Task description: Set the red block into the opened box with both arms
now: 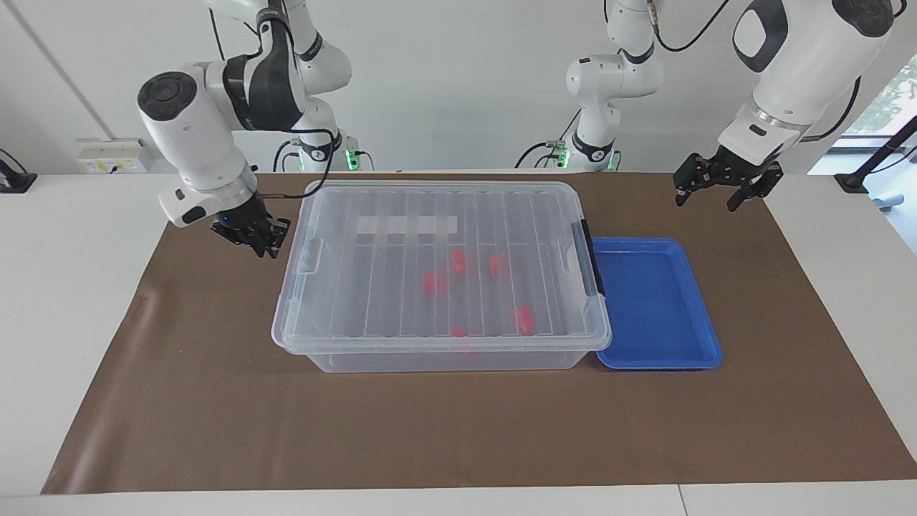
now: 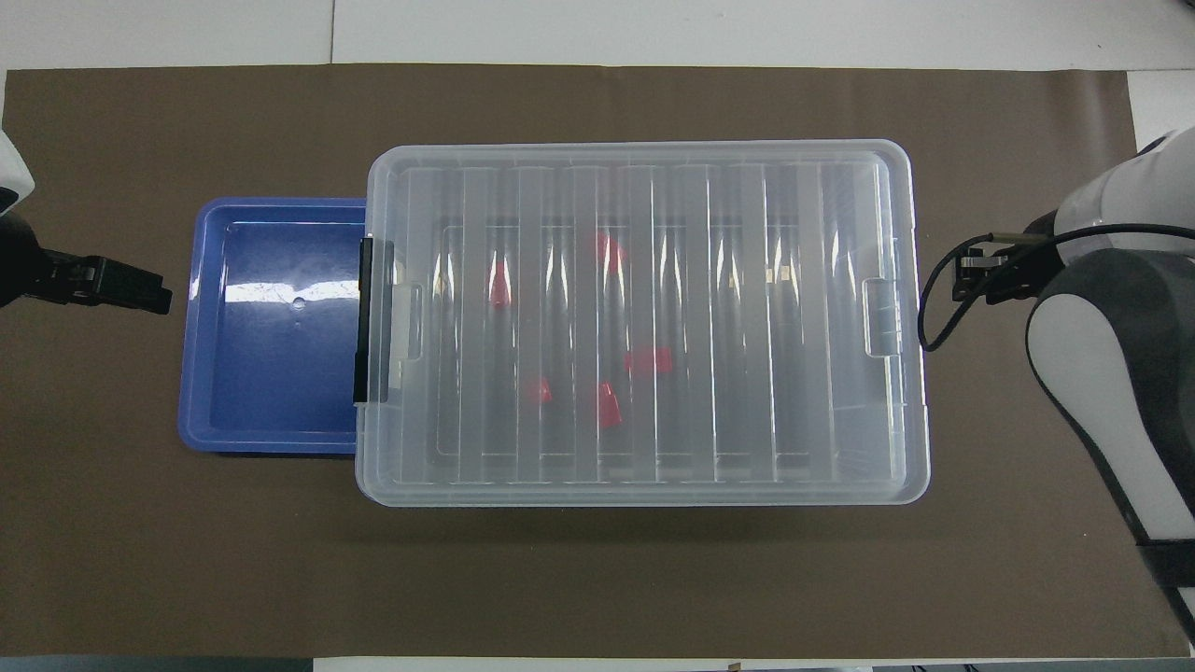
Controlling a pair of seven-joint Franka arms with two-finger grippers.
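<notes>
The box [image 1: 440, 272] is a large clear bin on the middle of the brown mat, with its ribbed lid lying on top and a dark latch [image 1: 593, 258] at the end toward the left arm. Several red blocks [image 1: 435, 282] [image 2: 649, 359] show through the lid, lying on the box's floor. My right gripper [image 1: 251, 233] hangs just off the box's other end, apart from it and holding nothing. In the overhead view its own arm mostly covers it. My left gripper [image 1: 706, 193] [image 2: 154, 291] is open and bare, raised over the mat beside the blue tray.
A shallow blue tray [image 1: 652, 301] [image 2: 280, 373] with nothing in it lies against the box's latch end. The brown mat [image 1: 215, 401] covers the table, and white tabletop borders it at both ends.
</notes>
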